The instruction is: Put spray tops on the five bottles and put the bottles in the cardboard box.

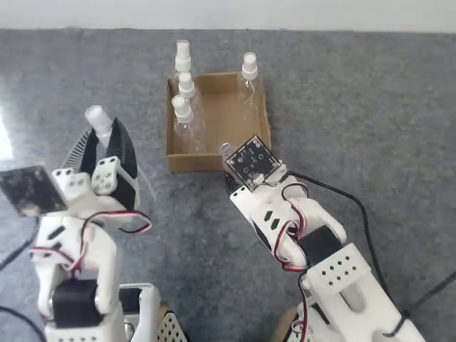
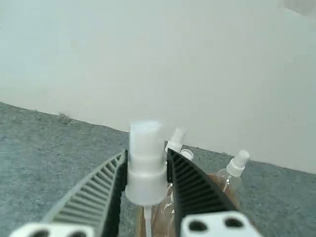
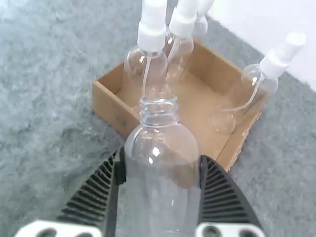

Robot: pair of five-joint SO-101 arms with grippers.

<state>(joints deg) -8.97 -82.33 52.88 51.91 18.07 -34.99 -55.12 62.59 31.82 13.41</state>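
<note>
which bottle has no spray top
The clear plastic bottle in the right gripper: its neck is open, while the other four bottles carry white spray tops.

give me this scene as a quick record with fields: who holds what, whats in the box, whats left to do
left gripper: fingers shut on a spray top, held upright
right gripper: fingers shut on an uncapped bottle, upright, by the near wall of the box
cardboard box: open-topped, on the grey table
capped bottles: four standing in the box, three along one side, one on the other
left to do: spray top onto the held bottle, then that bottle into the box
</note>
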